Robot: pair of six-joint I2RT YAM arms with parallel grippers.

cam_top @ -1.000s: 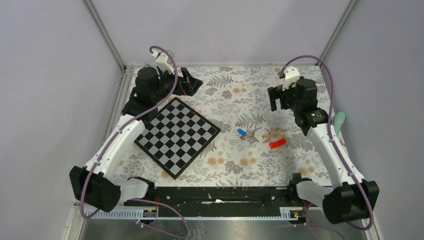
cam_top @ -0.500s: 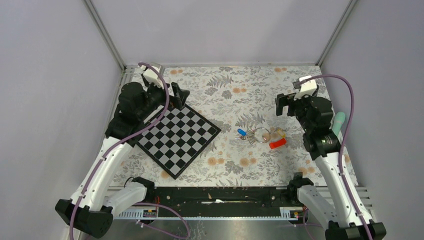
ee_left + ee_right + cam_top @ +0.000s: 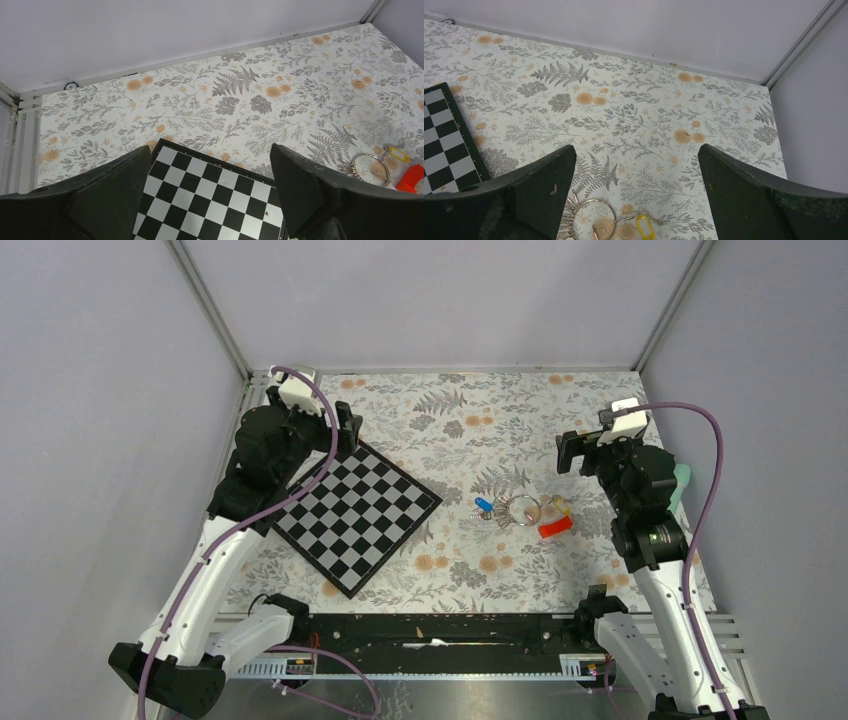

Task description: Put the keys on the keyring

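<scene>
The keyring (image 3: pixel 510 508) lies flat on the floral cloth, right of centre. Several slim silver keys (image 3: pixel 569 209) fan out along its left rim. A blue-capped key (image 3: pixel 484 505) lies at its left and a yellow-headed one (image 3: pixel 557 506) at its right. My left gripper (image 3: pixel 345 430) hangs open over the far corner of the chessboard, well left of the keys. My right gripper (image 3: pixel 573 452) hangs open above and behind the keyring (image 3: pixel 594 200), with the yellow head (image 3: pixel 645 227) showing between its fingers (image 3: pixel 534 190). The left wrist view catches the keyring (image 3: pixel 371 155) at far right.
A black-and-white chessboard (image 3: pixel 357 512) lies turned diamond-wise on the left half. A small red object (image 3: pixel 555 527) sits just in front of the keyring. A teal object (image 3: pixel 682 485) stands at the right wall. Grey walls and metal posts close in the cloth.
Both arms have drawn back towards their bases. The left gripper has shifted left and nearer, the right one right and nearer. Both stay open, and the keys and ring have not moved.
</scene>
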